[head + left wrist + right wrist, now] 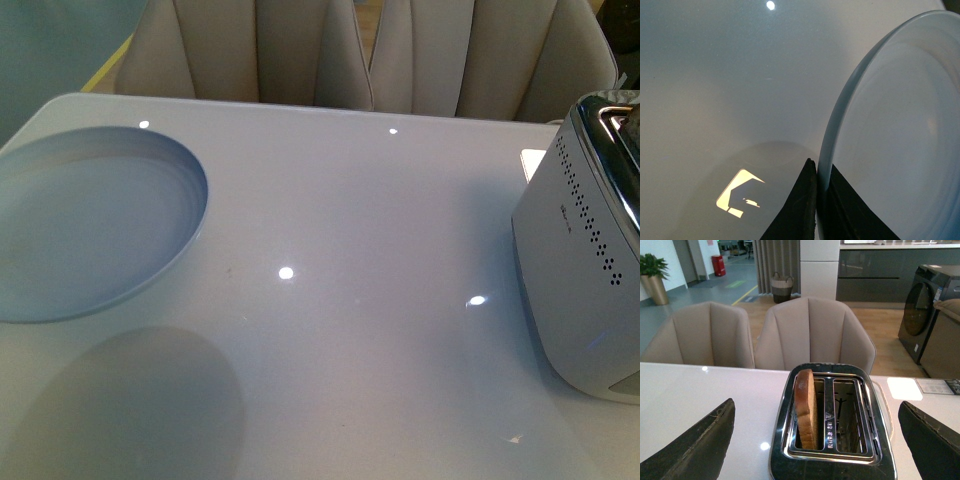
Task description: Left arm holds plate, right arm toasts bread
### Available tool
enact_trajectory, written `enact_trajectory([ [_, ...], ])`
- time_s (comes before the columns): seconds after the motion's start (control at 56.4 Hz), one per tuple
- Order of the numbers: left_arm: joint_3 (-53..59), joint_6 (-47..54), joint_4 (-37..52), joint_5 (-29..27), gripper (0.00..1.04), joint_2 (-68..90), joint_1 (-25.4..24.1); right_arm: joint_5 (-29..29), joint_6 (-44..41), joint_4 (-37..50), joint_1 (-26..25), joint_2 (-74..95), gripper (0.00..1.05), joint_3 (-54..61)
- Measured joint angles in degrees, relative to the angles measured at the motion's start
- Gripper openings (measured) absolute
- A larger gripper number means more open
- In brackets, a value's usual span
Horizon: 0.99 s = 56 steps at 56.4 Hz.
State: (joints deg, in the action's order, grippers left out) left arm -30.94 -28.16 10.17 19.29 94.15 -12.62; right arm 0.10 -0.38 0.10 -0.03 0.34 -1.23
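Observation:
The pale blue-grey plate [90, 225] hangs over the left side of the white table, casting a shadow below it. In the left wrist view my left gripper [819, 172] is shut on the plate's rim [840, 115], one black finger on each side. The bread [806, 407] stands upright in one slot of a chrome toaster [832, 422], its top poking out; the other slot is empty. My right gripper [822, 437] is open above the toaster, its black fingers [695, 447] spread wide on both sides. The toaster [590, 250] sits at the table's right edge in the front view.
Two beige upholstered chairs [370, 50] stand behind the white glossy table [340, 300]. A pale card [904, 388] lies on the table beyond the toaster. A dark washing machine [930, 310] stands farther back in the room.

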Motion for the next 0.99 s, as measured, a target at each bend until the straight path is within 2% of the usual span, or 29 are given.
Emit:
enact_trajectory([
  [0.354,1.18,0.7,10.56,0.92,0.03,13.79,-2.23,0.0,-0.02,0.0,0.0,0.0,0.96,0.0],
  [0.602,-1.88,0.57,19.26,1.33,0.03,24.28,-3.58,0.0,-0.02,0.0,0.0,-0.02,0.96,0.0],
  [0.992,-6.91,3.08,25.35,0.02,0.03,33.59,-5.49,0.0,0.0,-0.02,0.0,-0.02,0.96,0.0],
])
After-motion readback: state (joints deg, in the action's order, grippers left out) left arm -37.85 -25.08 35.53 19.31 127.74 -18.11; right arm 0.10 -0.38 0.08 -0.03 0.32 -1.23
